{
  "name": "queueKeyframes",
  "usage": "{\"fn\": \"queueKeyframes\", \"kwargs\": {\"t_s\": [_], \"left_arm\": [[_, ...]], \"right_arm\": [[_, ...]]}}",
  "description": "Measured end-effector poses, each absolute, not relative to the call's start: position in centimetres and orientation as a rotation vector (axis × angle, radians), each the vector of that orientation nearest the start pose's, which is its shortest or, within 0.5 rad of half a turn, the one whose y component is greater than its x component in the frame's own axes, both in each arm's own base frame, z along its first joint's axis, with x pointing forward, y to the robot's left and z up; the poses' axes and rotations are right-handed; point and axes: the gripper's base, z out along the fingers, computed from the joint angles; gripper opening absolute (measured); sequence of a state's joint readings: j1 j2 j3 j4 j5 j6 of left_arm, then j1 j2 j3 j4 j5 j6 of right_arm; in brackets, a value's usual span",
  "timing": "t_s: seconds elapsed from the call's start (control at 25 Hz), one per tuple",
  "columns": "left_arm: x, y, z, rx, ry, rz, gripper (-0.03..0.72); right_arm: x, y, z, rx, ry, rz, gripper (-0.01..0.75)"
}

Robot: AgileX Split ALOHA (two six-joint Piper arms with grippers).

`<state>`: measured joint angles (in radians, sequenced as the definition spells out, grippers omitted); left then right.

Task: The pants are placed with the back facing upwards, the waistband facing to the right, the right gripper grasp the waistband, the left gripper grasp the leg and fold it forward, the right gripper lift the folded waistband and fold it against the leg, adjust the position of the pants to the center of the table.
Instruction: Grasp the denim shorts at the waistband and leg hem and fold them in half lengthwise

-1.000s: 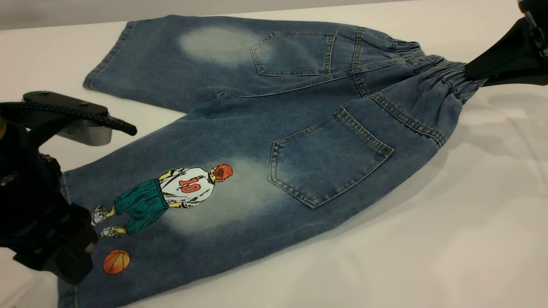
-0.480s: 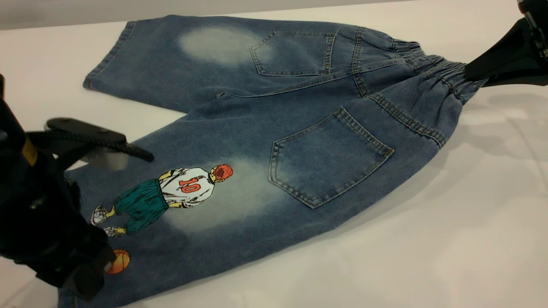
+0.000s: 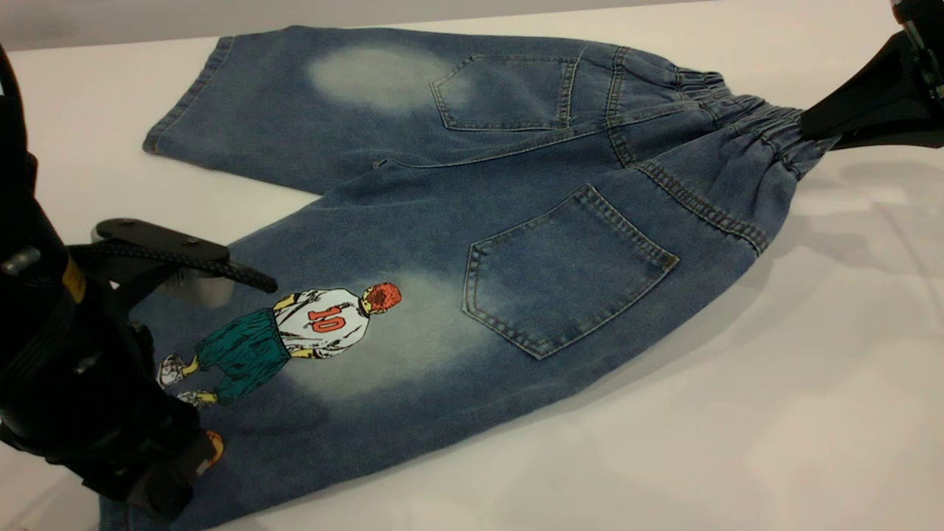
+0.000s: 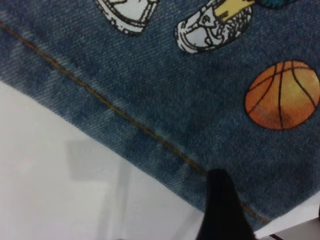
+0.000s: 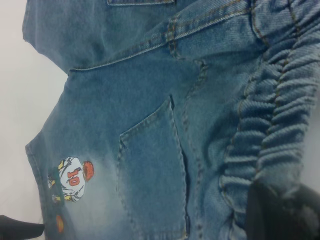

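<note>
L gripper moved onto leg hem, denim pants' waist held up

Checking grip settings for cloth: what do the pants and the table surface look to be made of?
Pants: apparently denim, matte, blue with faded patches; twill weave and tan stitching show, and the waistband is gathered, probably elastic. Table: smooth white surface with a slight sheen; material unclear.

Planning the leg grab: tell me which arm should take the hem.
Left. The left gripper hangs over the hem beside the basketball print; the right gripper is at the waistband.
</note>
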<state>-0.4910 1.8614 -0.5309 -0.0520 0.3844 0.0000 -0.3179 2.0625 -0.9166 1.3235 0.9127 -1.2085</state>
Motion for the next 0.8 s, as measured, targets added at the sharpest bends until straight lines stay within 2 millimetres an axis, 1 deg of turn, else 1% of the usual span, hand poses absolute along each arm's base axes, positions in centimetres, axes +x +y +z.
{"fn": "queueKeyframes", "kwargs": {"t_s": [0.4,0.6,0.68,0.8], "left_arm": [[18.7,-10.2,5.0,0.699,3.152,0.005,0.411],[18.7,-10.2,5.0,0.691,3.150,0.001,0.405],[18.7,-10.2,5.0,0.690,3.150,0.001,0.380],[18.7,-10.2,5.0,0.690,3.149,0.001,0.298]], "right_arm": [[32.7,-3.4,8.9,0.248,2.560,1.134,0.029],[32.7,-3.4,8.9,0.248,2.560,1.134,0.029],[32.7,-3.4,8.9,0.248,2.560,1.134,0.029],[32.7,-3.4,8.9,0.248,2.560,1.134,0.029]]}}
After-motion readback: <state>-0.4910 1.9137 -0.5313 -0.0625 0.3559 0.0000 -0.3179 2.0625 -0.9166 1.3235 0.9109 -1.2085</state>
